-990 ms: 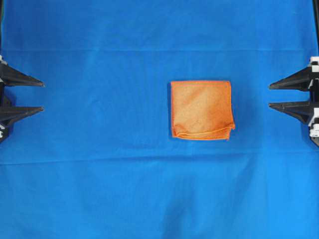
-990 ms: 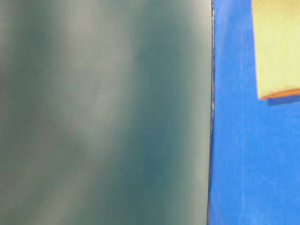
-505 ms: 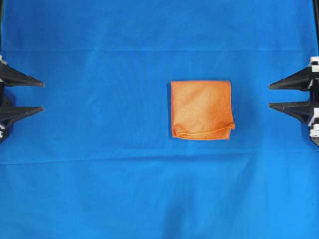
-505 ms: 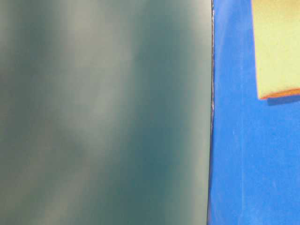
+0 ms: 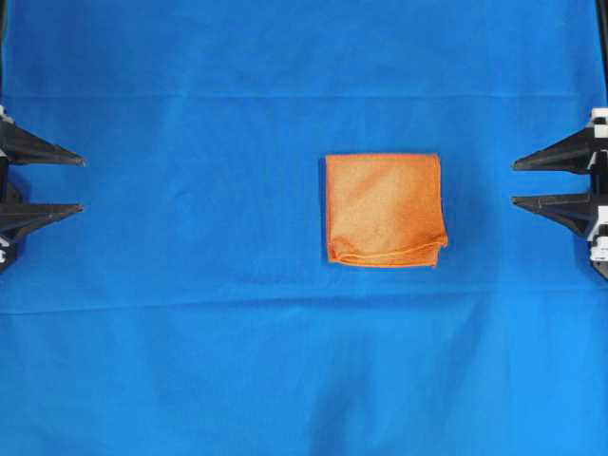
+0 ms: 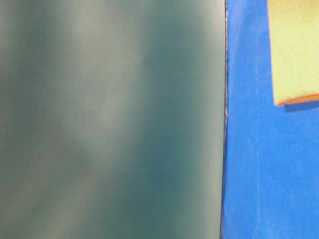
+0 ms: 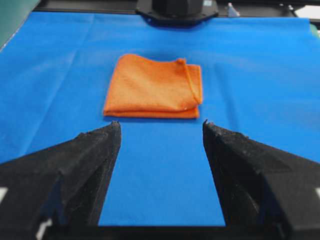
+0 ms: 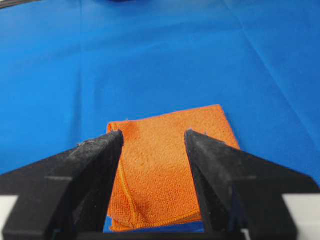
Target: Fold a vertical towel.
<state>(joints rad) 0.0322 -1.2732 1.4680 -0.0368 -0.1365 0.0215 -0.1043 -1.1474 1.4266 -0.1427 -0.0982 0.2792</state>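
The orange towel (image 5: pixel 385 209) lies flat on the blue sheet, folded into a near-square with layered stitched edges along its near side. It also shows ahead in the left wrist view, towel (image 7: pixel 154 87), and under the fingers in the right wrist view, towel (image 8: pixel 165 165). A pale corner of the towel (image 6: pixel 294 50) shows in the table-level view. My left gripper (image 5: pixel 82 184) stands open at the far left edge, well away from the towel. My right gripper (image 5: pixel 514 182) stands open at the right edge, a short gap from the towel. Neither holds anything.
The large blue sheet (image 5: pixel 190 332) covers the whole table, with faint creases across it. A blurred grey-green surface (image 6: pixel 109 119) fills most of the table-level view. The other arm's black base (image 7: pixel 177 10) sits at the far end of the sheet.
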